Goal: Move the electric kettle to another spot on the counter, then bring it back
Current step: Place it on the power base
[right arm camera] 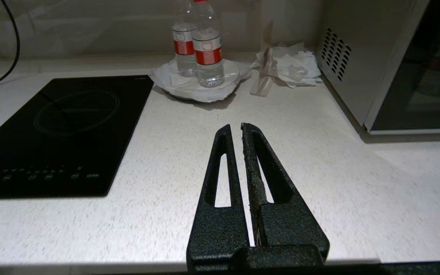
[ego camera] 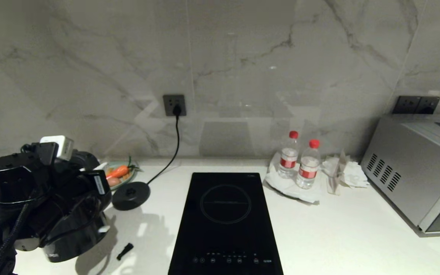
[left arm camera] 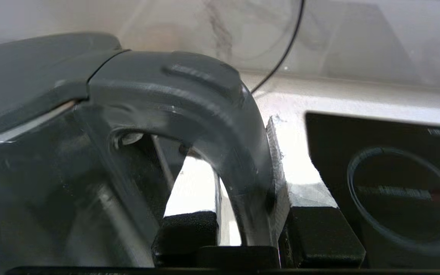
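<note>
At the counter's (ego camera: 338, 236) left front, your left gripper (left arm camera: 243, 233) is clamped on the electric kettle's (ego camera: 71, 229) loop handle (left arm camera: 220, 126), with the kettle off its base disc (ego camera: 131, 195), between that disc and the front edge. Your right gripper (right arm camera: 241, 131) hangs closed and empty above bare counter, right of the hob (ego camera: 225, 221).

I see a black induction hob (ego camera: 225, 221) mid-view, round corded base disc (ego camera: 131, 195) to its left, cord (ego camera: 174, 145) up to wall socket (ego camera: 174, 105), carrots on a plate (ego camera: 120, 173) behind; two red-capped water bottles (ego camera: 300, 162) on white paper, crumpled tissue (ego camera: 344, 173), silver oven (ego camera: 414, 172) far right
</note>
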{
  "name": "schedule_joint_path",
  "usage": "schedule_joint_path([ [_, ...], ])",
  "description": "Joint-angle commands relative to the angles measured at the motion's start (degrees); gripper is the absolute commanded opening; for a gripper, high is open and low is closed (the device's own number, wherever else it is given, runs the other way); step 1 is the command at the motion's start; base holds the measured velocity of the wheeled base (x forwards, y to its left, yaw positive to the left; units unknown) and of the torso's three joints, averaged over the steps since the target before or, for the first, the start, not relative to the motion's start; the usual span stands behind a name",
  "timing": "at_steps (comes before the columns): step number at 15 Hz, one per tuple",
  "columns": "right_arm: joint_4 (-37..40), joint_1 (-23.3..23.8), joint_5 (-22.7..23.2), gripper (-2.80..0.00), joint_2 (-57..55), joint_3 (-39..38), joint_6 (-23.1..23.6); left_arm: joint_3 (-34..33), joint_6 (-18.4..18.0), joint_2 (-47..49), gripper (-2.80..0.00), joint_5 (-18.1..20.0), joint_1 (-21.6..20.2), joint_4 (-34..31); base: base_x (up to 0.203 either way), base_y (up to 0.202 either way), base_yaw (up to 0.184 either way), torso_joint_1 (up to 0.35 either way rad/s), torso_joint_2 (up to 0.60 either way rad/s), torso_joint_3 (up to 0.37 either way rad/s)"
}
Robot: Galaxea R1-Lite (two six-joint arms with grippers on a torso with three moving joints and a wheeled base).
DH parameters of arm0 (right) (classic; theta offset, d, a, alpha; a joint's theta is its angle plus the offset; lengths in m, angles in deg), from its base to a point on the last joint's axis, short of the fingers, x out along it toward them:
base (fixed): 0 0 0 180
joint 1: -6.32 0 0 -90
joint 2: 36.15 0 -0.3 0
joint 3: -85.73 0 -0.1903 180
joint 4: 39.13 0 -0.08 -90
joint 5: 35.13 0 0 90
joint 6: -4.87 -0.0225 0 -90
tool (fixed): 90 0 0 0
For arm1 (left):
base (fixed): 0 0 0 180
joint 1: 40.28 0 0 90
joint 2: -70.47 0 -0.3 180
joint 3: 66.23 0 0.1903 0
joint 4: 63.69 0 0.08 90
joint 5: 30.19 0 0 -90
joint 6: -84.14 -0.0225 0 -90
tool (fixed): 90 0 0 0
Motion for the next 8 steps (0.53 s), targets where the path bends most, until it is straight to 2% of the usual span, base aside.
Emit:
schedule_joint_path([
  [1, 0.0, 0.0, 0.0, -2.80, 0.0, 0.0, 0.0, 0.0, 0.0, 0.1, -2.80, -0.1, 0.1, 0.4, 0.198, 0.000, 0.002, 0.011, 0.00, 0.005],
  [4, 0.0, 0.0, 0.0, -2.80, 0.0, 0.0, 0.0, 0.0, 0.0, -0.2, -2.80, -0.1, 0.5, 0.4, 0.183, 0.000, 0.001, 0.003, 0.00, 0.000],
  [8, 0.0, 0.0, 0.0, -2.80, 0.0, 0.0, 0.0, 1.4, -0.1, 0.6, -2.80, -0.2, 2.8, 0.5, 0.000, 0.000, 0.000, -0.008, 0.00, 0.005],
])
